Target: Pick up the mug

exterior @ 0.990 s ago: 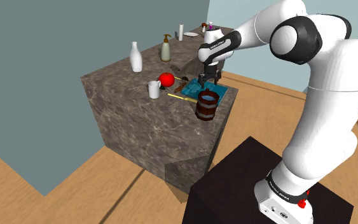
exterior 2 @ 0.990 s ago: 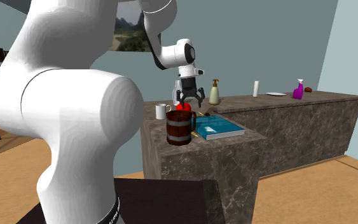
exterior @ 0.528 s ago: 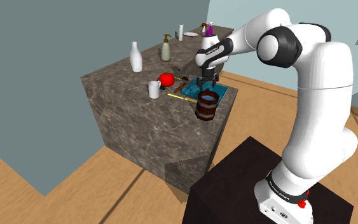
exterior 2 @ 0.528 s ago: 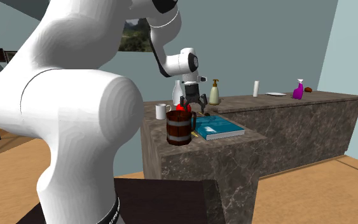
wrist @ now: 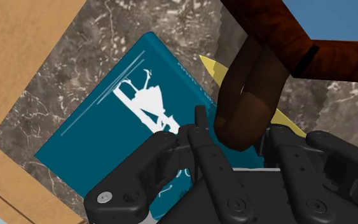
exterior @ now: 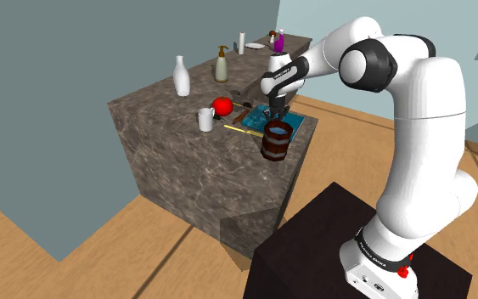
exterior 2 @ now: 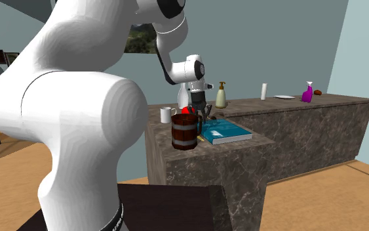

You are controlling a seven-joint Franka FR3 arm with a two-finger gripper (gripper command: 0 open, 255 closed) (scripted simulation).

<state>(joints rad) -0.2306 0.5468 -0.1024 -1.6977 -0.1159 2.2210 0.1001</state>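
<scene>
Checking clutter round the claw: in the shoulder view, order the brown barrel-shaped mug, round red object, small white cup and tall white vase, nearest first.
1. Brown barrel-shaped mug, right at the claw.
2. Round red object, to the shoulder view's left.
3. Small white cup, farther left.
4. Tall white vase, farthest, toward the upper left.

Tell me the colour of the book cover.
The book is teal with a white figure; clearest in wrist view.

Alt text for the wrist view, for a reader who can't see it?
The handle of the brown mug lies just ahead of the black gripper, over a teal book on the marbled counter. A yellow pencil passes behind the handle.
</scene>
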